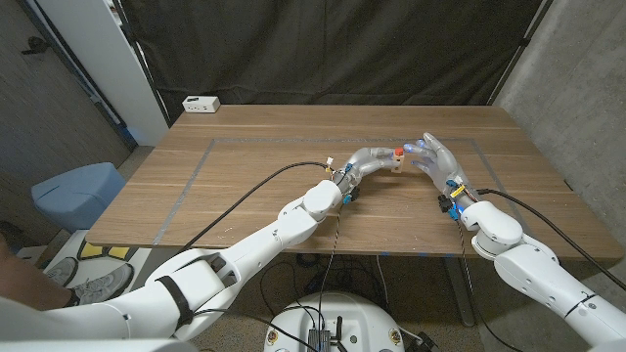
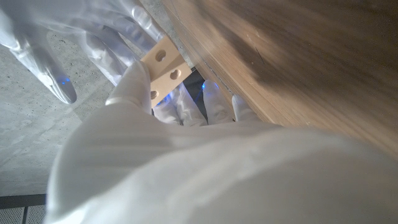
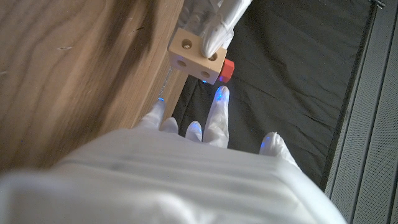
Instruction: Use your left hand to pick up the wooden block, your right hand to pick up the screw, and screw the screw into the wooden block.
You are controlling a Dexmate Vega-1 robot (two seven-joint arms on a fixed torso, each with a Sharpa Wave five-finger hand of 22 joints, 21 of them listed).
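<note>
Two hands meeting above the far middle of the bench (image 1: 245, 186). Left hand (image 1: 370, 161) gripping the wooden block (image 1: 398, 162), lifted off the surface. Red screw (image 3: 227, 70) already seated in one face of the block. Right hand (image 1: 437, 156) just beside it, fingers spread, holding nothing. Likely the screwing-in step; next calls for pinching the red head and turning. Plenty of open bench all round, edges well apart from both hands.

Glossy white segmented arms, black cables along them, pale translucent hands (image 1: 433, 154) with blue-lit fingertips (image 3: 221, 91).
</note>
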